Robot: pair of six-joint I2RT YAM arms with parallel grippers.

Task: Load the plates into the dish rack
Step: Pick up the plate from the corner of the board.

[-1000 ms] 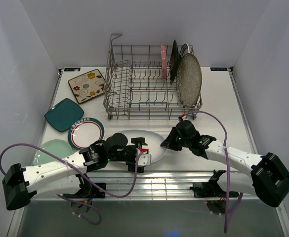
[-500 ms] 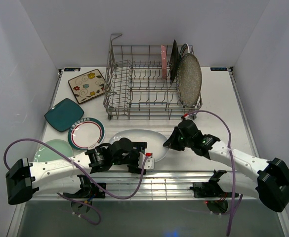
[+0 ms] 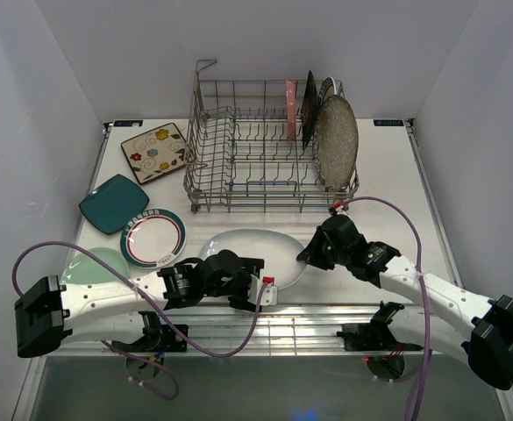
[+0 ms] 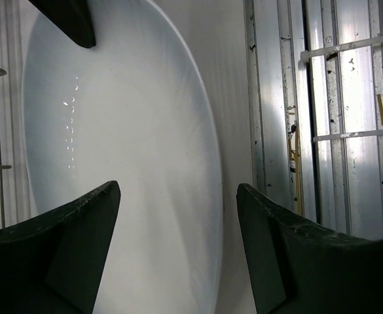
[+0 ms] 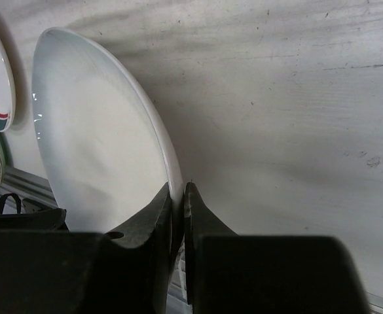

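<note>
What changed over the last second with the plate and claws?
Right claw, shut on the rim of the white oval plate, dragged it slightly right. Left claw moved down, jaws narrowing astride the plate's edge, not gripping. Dish rack and other plates stayed put.

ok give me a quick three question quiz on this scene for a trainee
1. True or false: the right jaws are shut on the rim of the white oval plate.
2. In the top view, at which end of the dish rack do plates stand upright? A left, B middle, C right.
3. Which plate lying flat on the table is nearest the rack's tall wire loop?
Key: 1 true. 2 C. 3 the cream floral square plate.
</note>
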